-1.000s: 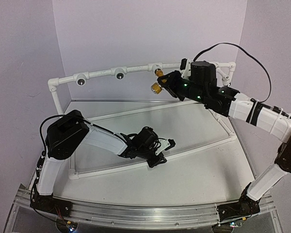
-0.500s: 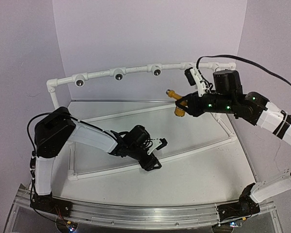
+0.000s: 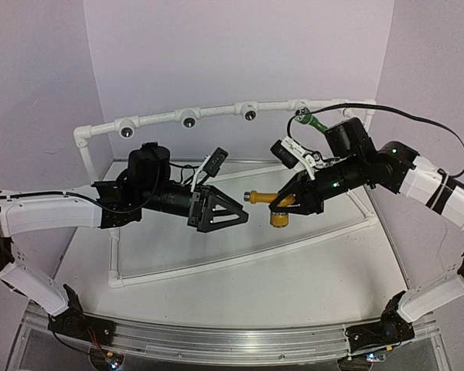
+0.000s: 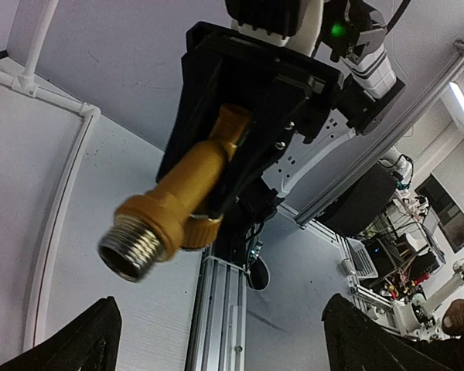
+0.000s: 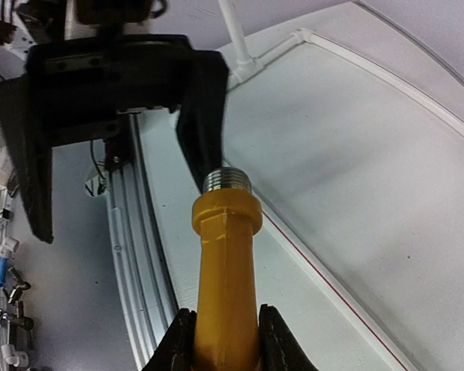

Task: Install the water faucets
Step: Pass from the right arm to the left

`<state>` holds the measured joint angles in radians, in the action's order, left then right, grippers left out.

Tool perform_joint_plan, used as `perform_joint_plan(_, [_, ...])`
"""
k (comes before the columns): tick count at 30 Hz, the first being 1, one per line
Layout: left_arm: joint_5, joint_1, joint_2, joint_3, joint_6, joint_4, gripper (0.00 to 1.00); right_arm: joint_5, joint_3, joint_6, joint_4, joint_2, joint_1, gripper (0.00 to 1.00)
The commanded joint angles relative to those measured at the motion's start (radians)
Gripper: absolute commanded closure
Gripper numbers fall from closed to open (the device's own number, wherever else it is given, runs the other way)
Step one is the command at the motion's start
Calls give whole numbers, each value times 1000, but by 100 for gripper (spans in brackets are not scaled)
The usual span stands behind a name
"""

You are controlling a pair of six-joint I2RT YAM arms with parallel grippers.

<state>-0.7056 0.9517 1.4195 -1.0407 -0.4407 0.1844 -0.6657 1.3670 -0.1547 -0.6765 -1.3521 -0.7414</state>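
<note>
Top external: yellow faucet (image 3: 264,199) in R jaws; L jaws agape.

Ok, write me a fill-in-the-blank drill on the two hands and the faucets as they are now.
1. The right hand is shut on a faucet coloured ____.
2. The left hand faces it with jaws ____.
3. The held faucet's threaded end points toward the ____ hand.
4. The other faucet, up at the white pipe frame, is coloured ____.
Missing words: yellow; open; left; green.
</note>
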Motion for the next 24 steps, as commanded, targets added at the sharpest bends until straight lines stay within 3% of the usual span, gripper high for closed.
perform_joint_plan(1, [-90, -19, 17, -20, -153, 141, 4, -206, 65, -6, 17, 5, -5, 100])
perform_joint_plan(7, [-152, -23, 74, -26, -278, 305, 11, -249, 91, -7, 16, -32, -14, 100])
perform_joint_plan(14, [-210, -23, 111, -28, -340, 394, 35, -256, 85, -5, 16, -53, -20, 100])
perform_joint_plan(17, [-219, -24, 105, -24, -340, 399, 55, -256, 83, -2, 17, -58, -21, 100])
perform_joint_plan(21, [-220, -25, 92, -15, -331, 401, 73, -255, 82, 1, 16, -66, -25, 100])
perform_joint_plan(24, [-200, -30, 79, -7, -320, 401, 97, -219, 66, 18, 23, -58, -26, 98])
